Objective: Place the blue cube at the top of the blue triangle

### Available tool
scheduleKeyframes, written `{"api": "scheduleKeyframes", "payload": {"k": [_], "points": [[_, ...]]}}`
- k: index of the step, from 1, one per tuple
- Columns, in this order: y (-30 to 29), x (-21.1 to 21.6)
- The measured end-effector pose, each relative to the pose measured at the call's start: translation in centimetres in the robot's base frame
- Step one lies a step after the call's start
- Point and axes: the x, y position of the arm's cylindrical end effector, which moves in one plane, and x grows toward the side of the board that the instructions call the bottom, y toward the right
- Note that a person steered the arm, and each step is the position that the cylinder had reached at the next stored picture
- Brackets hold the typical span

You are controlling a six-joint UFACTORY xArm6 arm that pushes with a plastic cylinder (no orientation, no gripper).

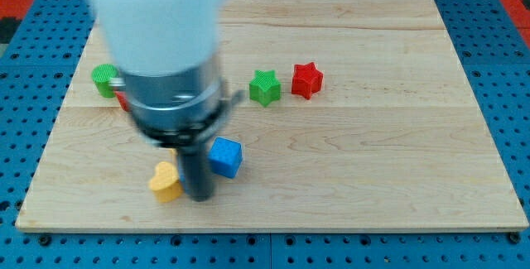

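Note:
The blue cube (225,156) sits on the wooden board (373,153) at the lower left of centre. My tip (199,197) is just to the cube's left and slightly below it, close to or touching its left side. A yellow block (166,180) lies right beside the tip on its left. A bit of another blue block, likely the triangle, shows between the yellow block and the tip; the arm's body (161,45) hides much of the board's left part.
A green star (265,87) and a red star (306,79) sit next to each other above centre. A green block (104,79) is at the left, with a bit of a red block (122,100) poking out beside the arm.

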Motion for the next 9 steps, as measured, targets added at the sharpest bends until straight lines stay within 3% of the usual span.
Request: {"api": "scheduleKeyframes", "payload": {"k": [1,3,4,5,6,7,9], "points": [[-2.8,0.0],[-1.4,1.5],[-4.7,4.1],[-7.2,1.0],[-6.5,-2.5],[-0.6,-2.1],[1.5,-0.9]]}}
